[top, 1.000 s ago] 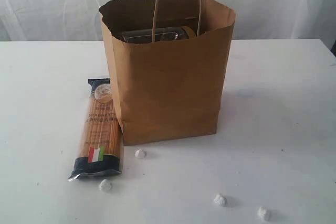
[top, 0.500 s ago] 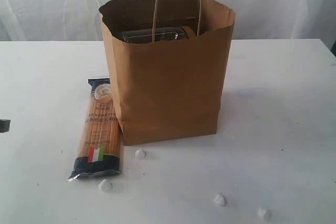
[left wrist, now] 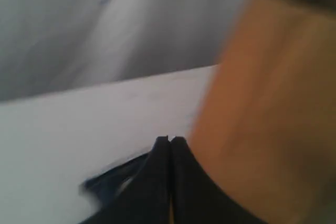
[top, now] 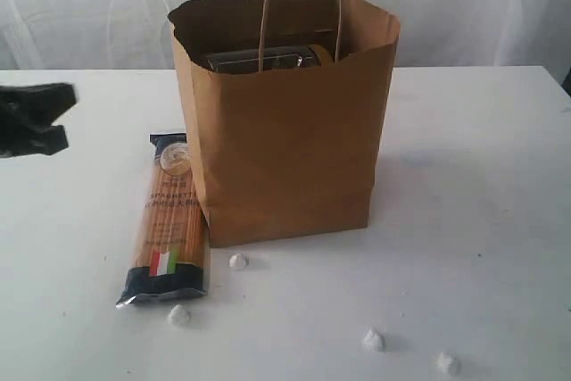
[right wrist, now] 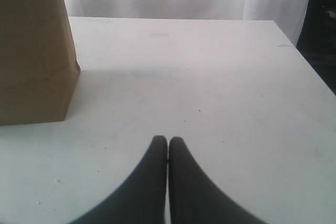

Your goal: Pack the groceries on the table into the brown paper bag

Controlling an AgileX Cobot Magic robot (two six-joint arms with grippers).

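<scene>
The brown paper bag (top: pixel 285 140) stands upright in the middle of the table (top: pixel 473 176), its top open and its handles up. Inside it, a clear jar (top: pixel 263 60) shows just under the rim. The spaghetti packet (top: pixel 168 220) lies flat against the bag's left side, flag end toward the front. My left gripper (top: pixel 64 118) is blurred at the left edge, shut and empty, apart from the packet. In the left wrist view that gripper (left wrist: pixel 170 139) points at the bag (left wrist: pixel 262 103), with the packet's dark end (left wrist: pixel 105 182) beside it. My right gripper (right wrist: pixel 168 139) is shut over bare tabletop, with the bag (right wrist: pixel 31 51) off to one side.
Small white lumps (top: pixel 237 261) lie on the table in front of the bag, by the packet's near end (top: pixel 179 314) and toward the front right (top: pixel 374 340) (top: pixel 448 363). A white curtain hangs behind the table. The table's right edge (right wrist: pixel 310 72) shows in the right wrist view.
My left gripper has come in from the left edge of the exterior view, moving right and upward in the picture. The bag, the packet and the lumps have not moved.
</scene>
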